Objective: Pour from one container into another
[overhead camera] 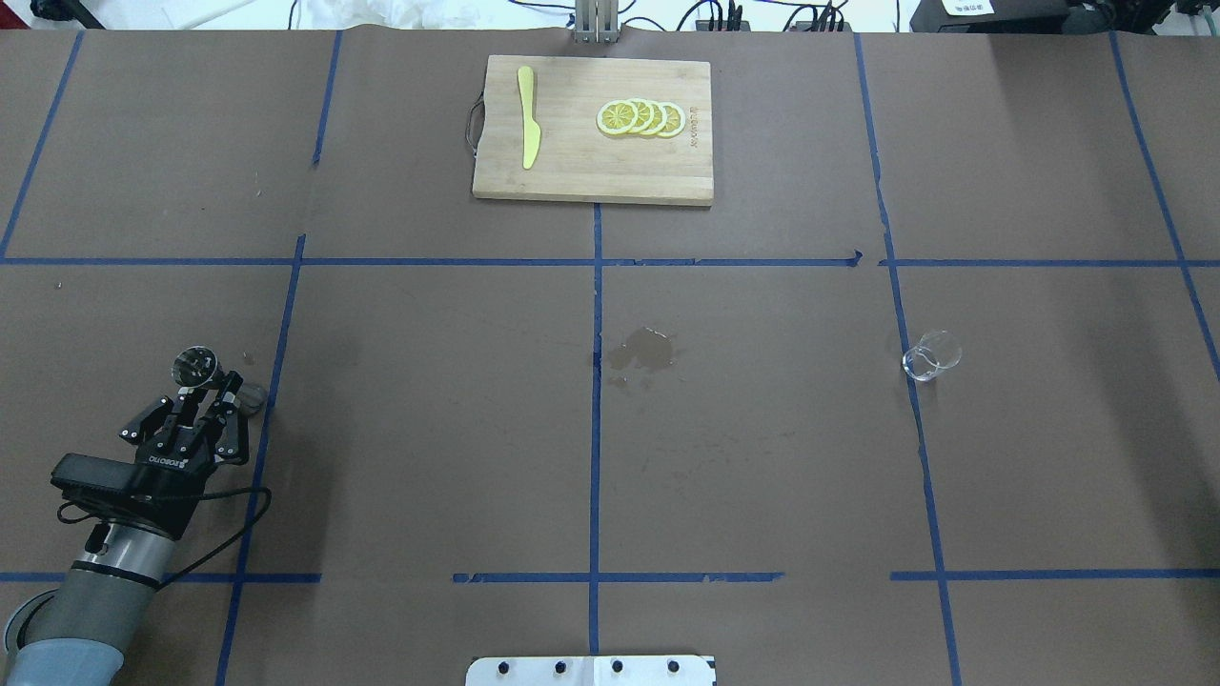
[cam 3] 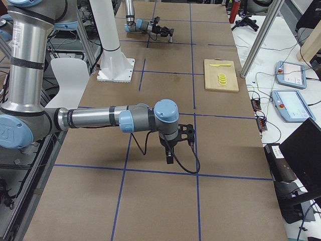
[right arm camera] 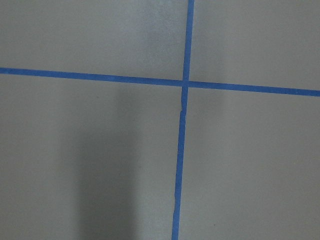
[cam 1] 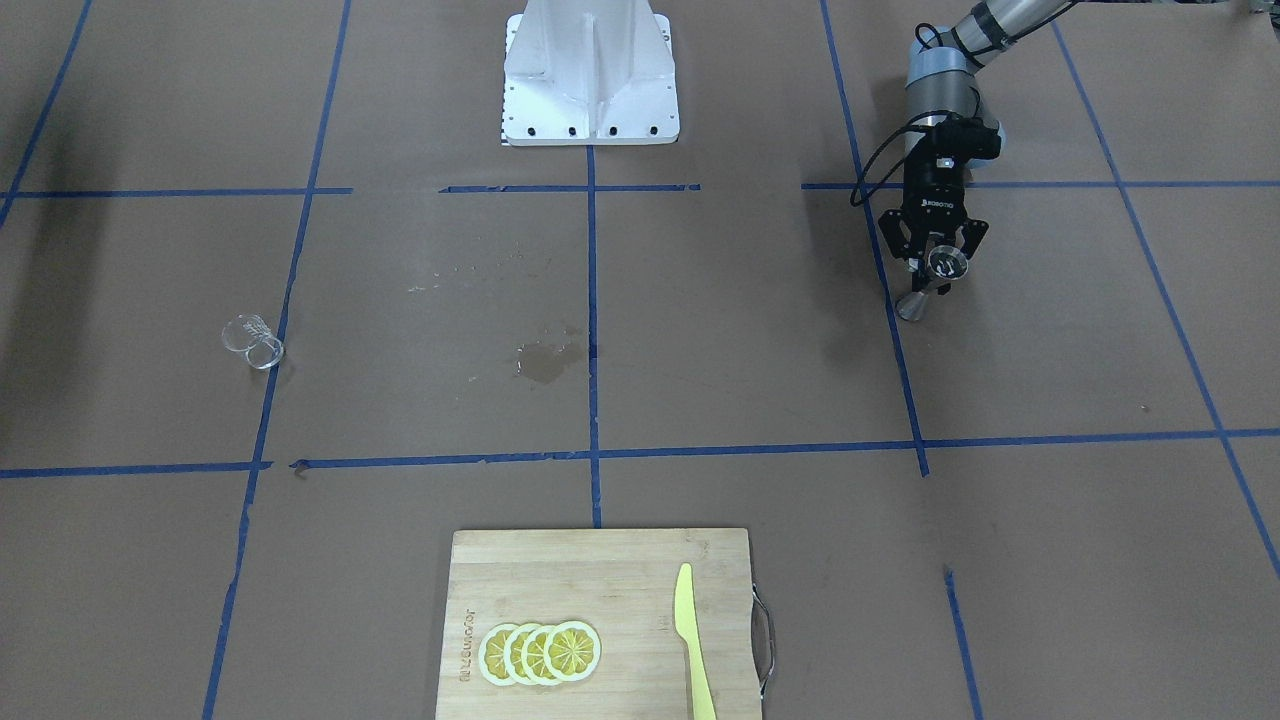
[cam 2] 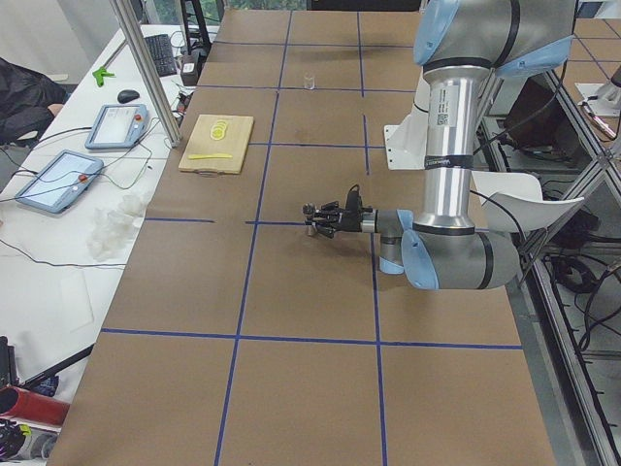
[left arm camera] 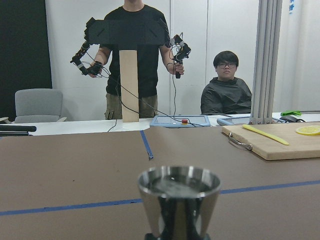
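The clear glass cup (cam 1: 252, 342) (overhead camera: 932, 355) stands alone on the brown table, far from both arms; it is tiny in the exterior left view (cam 2: 309, 82). The steel jigger (cam 1: 914, 304) (overhead camera: 195, 367) fills the lower centre of the left wrist view (left arm camera: 179, 195), upright, with its open top showing. My left gripper (cam 1: 935, 268) (overhead camera: 214, 386) lies low and level over the table, shut on the jigger's waist. My right gripper (cam 3: 173, 150) points down at the table and shows only in the exterior right view. I cannot tell whether it is open or shut.
A dark wet stain (overhead camera: 648, 351) marks the table's middle. On the operators' side lies a wooden cutting board (overhead camera: 572, 176) with lemon slices (overhead camera: 640, 117) and a yellow knife (overhead camera: 527, 129). Two people (left arm camera: 135, 60) are beyond the table. The white robot base (cam 1: 590, 75) stands at the robot's edge.
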